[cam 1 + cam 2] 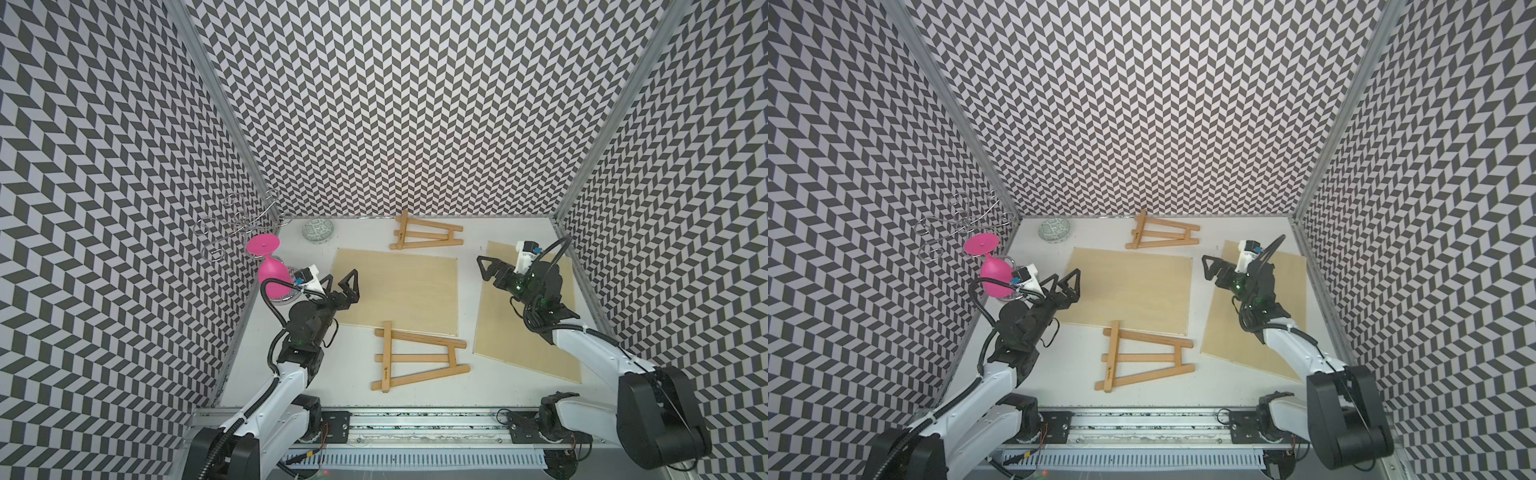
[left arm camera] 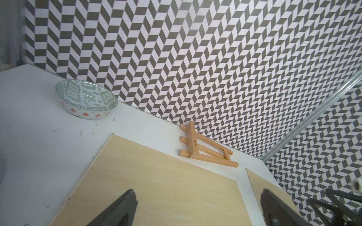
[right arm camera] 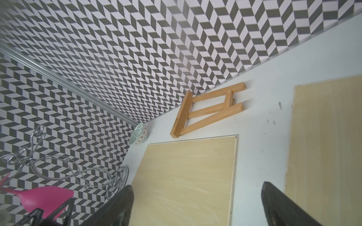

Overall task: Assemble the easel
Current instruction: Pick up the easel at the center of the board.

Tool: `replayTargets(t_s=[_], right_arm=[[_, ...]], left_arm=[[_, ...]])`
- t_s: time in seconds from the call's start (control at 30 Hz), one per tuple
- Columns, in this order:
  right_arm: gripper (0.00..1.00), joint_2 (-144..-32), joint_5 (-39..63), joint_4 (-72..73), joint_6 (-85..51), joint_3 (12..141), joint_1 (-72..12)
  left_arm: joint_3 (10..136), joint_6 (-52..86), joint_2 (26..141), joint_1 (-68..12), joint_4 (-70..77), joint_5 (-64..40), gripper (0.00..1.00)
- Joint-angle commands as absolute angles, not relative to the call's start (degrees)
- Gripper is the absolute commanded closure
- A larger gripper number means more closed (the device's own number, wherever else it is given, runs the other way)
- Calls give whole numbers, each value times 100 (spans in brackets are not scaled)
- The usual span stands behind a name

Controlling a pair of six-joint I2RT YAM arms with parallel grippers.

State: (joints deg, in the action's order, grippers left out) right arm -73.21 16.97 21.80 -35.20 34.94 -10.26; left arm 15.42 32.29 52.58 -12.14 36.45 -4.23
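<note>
Two wooden easels lie flat and folded on the white table. The near easel (image 1: 419, 357) (image 1: 1144, 357) is at front centre. The far easel (image 1: 426, 236) (image 1: 1163, 235) (image 2: 205, 150) (image 3: 207, 109) lies by the back wall. A plywood board (image 1: 397, 291) (image 1: 1133, 291) (image 2: 156, 185) (image 3: 186, 176) lies flat between them, and a second board (image 1: 528, 332) (image 1: 1258, 340) (image 3: 323, 146) lies at the right. My left gripper (image 1: 341, 277) (image 1: 1065, 282) (image 2: 197, 192) hangs open over the centre board's left edge, empty. My right gripper (image 1: 482, 268) (image 1: 1208, 266) (image 3: 196, 185) is open and empty above the gap between the boards.
A patterned bowl (image 1: 319, 231) (image 2: 86, 98) (image 3: 139, 134) sits in the back left corner. A pink goblet (image 1: 270, 270) (image 3: 43, 197) hangs upside down on a wire rack (image 1: 237, 224) (image 3: 49, 166) just behind my left wrist. Patterned walls close three sides.
</note>
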Motion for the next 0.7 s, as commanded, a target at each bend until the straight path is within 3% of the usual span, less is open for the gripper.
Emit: replayTargets(t_s=[0.0,0.53,0.67], right_arm=[[1,-7738,1907,2593,-3758,3797,-1085],[0,-10631,2235,3142,-4740,5636,-1056],[5,-11356,2276,3220,-4902,6165,-1011]], left_arm=[[1407,3313,5383,-1478,3939,-103,1],[2621,1965,7190,-2957,4428,150,1],[3015,1622,7595,-3135,4379,159,1]])
